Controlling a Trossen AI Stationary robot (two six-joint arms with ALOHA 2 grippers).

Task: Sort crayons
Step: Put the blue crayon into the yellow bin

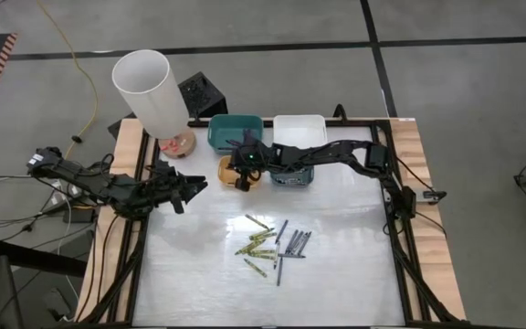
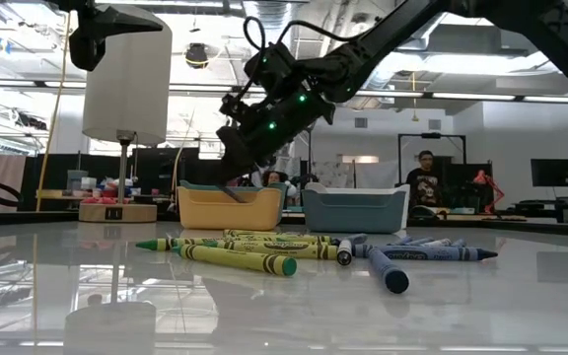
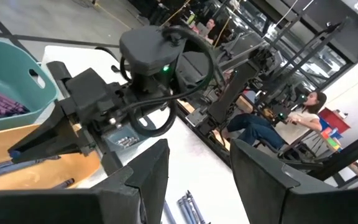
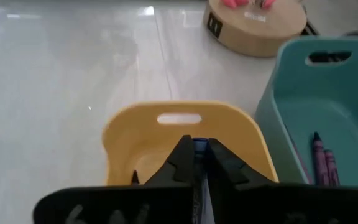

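Loose crayons (image 1: 272, 247), yellow-green, grey and blue, lie flat in a pile on the white table's near middle; the low view shows them too (image 2: 264, 254). At the back stand a teal bin (image 1: 236, 132) holding purple crayons (image 4: 321, 158), a white bin (image 1: 299, 130), a blue-grey bin (image 2: 353, 209) and a yellow bin (image 4: 179, 134). My right gripper (image 4: 194, 149) reaches over the yellow bin, shut on a blue crayon. My left gripper (image 1: 194, 185) hovers open at the table's left, pointing level toward the bins. My right gripper pinches a blue crayon (image 4: 198, 148) between its two fingers; only a narrow blue strip shows in the gap, so which part it has cannot be told. The fingers slant down from the table's right side, and their tips (image 2: 237, 182) are over the yellow bin's opening.
A lamp with a tall white shade (image 1: 149, 91) and round wooden base (image 1: 177, 143) stands at the far left corner. Blue crayons (image 3: 17, 168) lie inside the yellow bin. People sit in the room beyond the table. Bare table lies left and right of the pile.
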